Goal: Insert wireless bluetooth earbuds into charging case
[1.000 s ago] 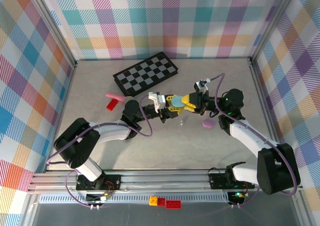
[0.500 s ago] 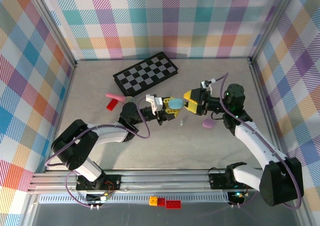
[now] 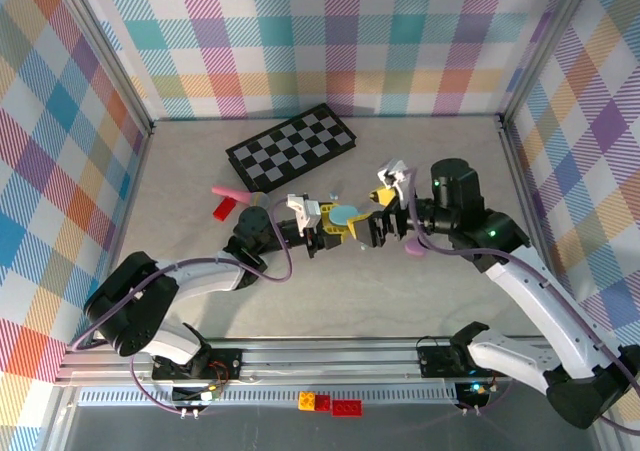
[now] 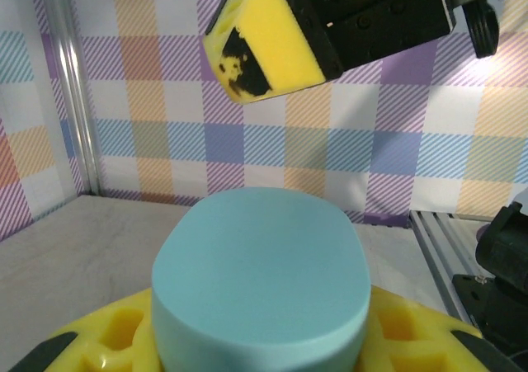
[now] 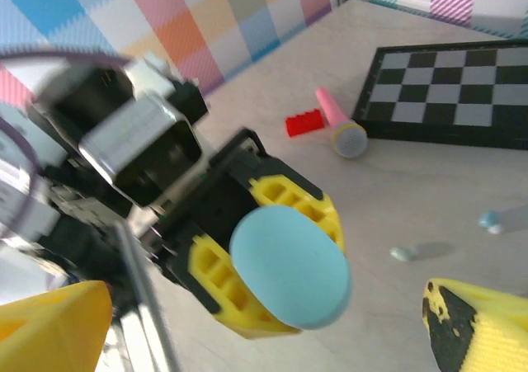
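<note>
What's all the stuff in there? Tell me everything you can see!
checkerboard: 1, black and white, far side of the table
pink stick: 1, pink with a grey tip, left of the checkerboard
red block: 1, red, right beside the pink stick
blue case: 1, light blue, oval, held up mid-table
purple case: 1, purple, on the table by the right arm
earbuds: 2, one bluish, one greenish, tiny, on the table near the checkerboard
toy bricks: about 3, yellow and red, on the front rail
left gripper: 1, yellow fingers, shut on the blue case
right gripper: 1, yellow fingers, open, facing the blue case
</note>
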Controlling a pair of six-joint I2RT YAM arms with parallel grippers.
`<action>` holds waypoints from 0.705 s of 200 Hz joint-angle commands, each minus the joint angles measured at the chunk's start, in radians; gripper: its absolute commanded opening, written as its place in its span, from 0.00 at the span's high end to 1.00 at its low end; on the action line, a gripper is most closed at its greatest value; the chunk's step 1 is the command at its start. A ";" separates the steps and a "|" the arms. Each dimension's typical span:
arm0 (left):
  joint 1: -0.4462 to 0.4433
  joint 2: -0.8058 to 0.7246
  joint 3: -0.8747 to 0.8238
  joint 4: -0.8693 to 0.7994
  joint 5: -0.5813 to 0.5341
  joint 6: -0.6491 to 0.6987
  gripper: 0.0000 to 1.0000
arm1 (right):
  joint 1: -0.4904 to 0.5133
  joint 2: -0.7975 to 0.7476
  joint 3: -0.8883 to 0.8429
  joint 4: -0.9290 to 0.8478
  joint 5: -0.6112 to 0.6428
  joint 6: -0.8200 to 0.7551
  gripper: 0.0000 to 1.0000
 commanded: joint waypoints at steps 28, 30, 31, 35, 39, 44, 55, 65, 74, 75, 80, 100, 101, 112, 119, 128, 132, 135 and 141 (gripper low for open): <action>0.008 -0.067 -0.009 -0.074 0.026 0.016 0.64 | 0.089 0.042 -0.010 0.027 0.223 -0.310 0.04; 0.008 -0.068 -0.009 -0.072 0.027 0.015 0.64 | 0.091 0.044 -0.010 0.030 0.227 -0.310 0.04; 0.008 -0.069 -0.009 -0.072 0.027 0.014 0.64 | 0.091 0.045 -0.011 0.031 0.229 -0.310 0.04; 0.008 -0.069 -0.010 -0.069 0.028 0.013 0.64 | 0.092 0.050 -0.012 0.037 0.233 -0.312 0.04; 0.008 -0.069 -0.009 -0.067 0.029 0.010 0.64 | 0.094 0.054 -0.011 0.041 0.236 -0.313 0.04; 0.008 -0.070 -0.009 -0.066 0.031 0.007 0.64 | 0.094 0.060 -0.012 0.047 0.242 -0.313 0.04; 0.008 -0.072 -0.009 -0.065 0.036 0.003 0.65 | 0.094 0.071 -0.011 0.056 0.267 -0.312 0.04; 0.008 -0.073 -0.008 -0.064 0.039 -0.001 0.65 | 0.094 0.080 -0.008 0.055 0.287 -0.309 0.04; 0.008 -0.073 -0.008 -0.059 0.038 -0.002 0.65 | 0.094 0.085 -0.004 0.050 0.290 -0.314 0.04; 0.008 -0.073 -0.008 -0.058 0.038 -0.002 0.65 | 0.094 0.085 -0.004 0.049 0.291 -0.314 0.03; 0.009 -0.071 -0.008 -0.054 0.039 -0.004 0.65 | 0.094 0.087 -0.005 0.050 0.293 -0.314 0.03; 0.008 -0.064 0.000 -0.041 0.047 -0.013 0.65 | 0.094 0.092 -0.008 0.053 0.298 -0.314 0.03; 0.009 -0.064 0.000 -0.040 0.047 -0.013 0.65 | 0.094 0.092 -0.008 0.053 0.297 -0.314 0.03; 0.008 -0.060 0.001 -0.033 0.046 -0.019 0.65 | 0.094 0.093 -0.007 0.052 0.294 -0.316 0.03; 0.008 -0.058 0.003 -0.029 0.046 -0.021 0.65 | 0.095 0.093 -0.008 0.052 0.292 -0.321 0.03; 0.008 -0.057 0.004 -0.027 0.044 -0.026 0.65 | 0.095 0.095 -0.007 0.047 0.285 -0.327 0.03; 0.008 -0.057 0.005 -0.027 0.043 -0.027 0.65 | 0.096 0.097 -0.006 0.043 0.281 -0.331 0.03; 0.008 -0.056 0.004 -0.027 0.041 -0.027 0.65 | 0.096 0.098 -0.005 0.040 0.275 -0.334 0.03; 0.009 -0.055 0.006 -0.029 0.041 -0.027 0.65 | 0.096 0.099 -0.002 0.031 0.260 -0.342 0.03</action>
